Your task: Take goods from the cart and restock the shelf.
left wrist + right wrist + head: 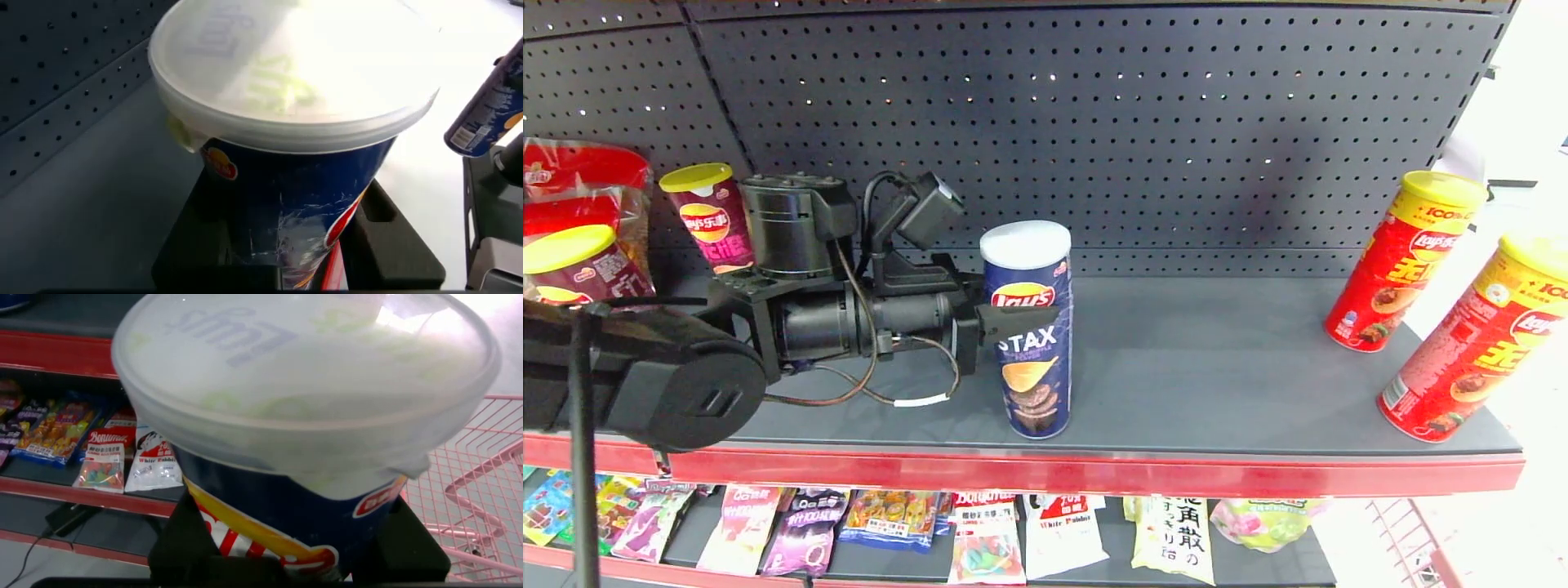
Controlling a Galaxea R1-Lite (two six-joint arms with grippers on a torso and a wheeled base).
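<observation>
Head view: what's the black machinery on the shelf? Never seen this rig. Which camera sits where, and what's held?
That is a two-armed robot's left arm. The head view looks down from the robot's head at a shop shelf; each wrist view rides on one arm, looking along its end effector. The left end effector is shut on a blue chips can standing upright on the shelf; the left wrist view shows its white lid from above. The right end effector grips a second blue chips can, a pink cart behind it. Also on the shelf: two red chips cans at the right, yellow-lidded cans at the left. Snack bags lie on the shelf below.
</observation>
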